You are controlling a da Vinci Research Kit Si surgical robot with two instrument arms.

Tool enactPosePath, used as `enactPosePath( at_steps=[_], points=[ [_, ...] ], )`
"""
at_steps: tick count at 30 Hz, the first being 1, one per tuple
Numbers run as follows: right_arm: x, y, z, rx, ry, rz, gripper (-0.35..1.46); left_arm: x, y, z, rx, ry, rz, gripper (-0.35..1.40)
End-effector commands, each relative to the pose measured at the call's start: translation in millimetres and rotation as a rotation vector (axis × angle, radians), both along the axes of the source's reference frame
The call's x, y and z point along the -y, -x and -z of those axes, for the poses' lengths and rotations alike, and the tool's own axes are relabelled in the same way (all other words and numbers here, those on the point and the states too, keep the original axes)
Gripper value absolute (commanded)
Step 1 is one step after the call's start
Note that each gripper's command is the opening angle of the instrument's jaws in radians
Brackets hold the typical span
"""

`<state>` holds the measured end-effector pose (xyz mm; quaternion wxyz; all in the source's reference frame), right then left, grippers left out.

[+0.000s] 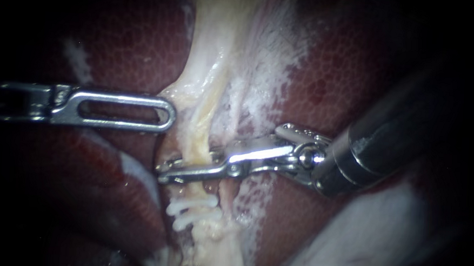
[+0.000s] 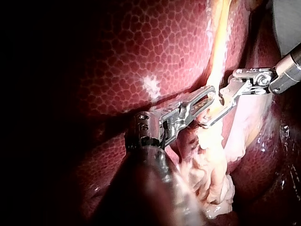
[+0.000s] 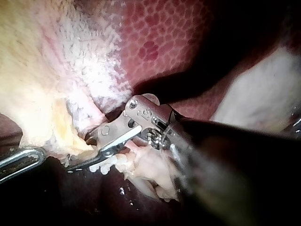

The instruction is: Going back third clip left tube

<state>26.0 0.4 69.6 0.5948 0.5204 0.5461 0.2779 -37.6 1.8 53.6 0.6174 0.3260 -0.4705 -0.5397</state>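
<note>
Endoscope view: the right instrument straddles the tube with its jaws apart, just beside the white clips on the tube. The left instrument, jaws together, sits beside the tube. The right should back out straight along its shaft, jaws parted, without snagging the clips.

silvery, slotted left instrument
</note>
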Motion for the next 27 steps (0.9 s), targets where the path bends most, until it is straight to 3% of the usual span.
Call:
enactPosePath(
  at_steps=[1,8,10,13,16,27],
  points=[
    [0.0,0.0,0.1,0.000,0.000,0.000,-0.35,0.0,0.0,0.0,0.000,0.001,0.000,-0.35],
    [-0.1,0.0,0.3,0.000,-0.001,0.000,-0.35,0.0,0.0,0.0,0.000,0.001,0.000,-0.35],
    [-0.2,0.0,0.4,-0.018,0.060,-0.007,-0.35,0.0,0.0,-0.1,0.000,0.001,0.000,-0.35],
    [-0.7,-0.4,0.7,-0.071,0.244,-0.028,0.25,0.0,0.0,-0.1,0.000,0.001,0.000,-0.35],
    [-0.9,-0.7,1.0,-0.110,0.303,-0.051,0.49,0.0,0.0,0.0,0.000,0.001,0.000,-0.35],
    [-0.6,-0.4,1.2,-0.126,0.475,-0.098,0.60,0.0,0.0,0.0,0.000,0.001,0.000,-0.35]
  ],
)
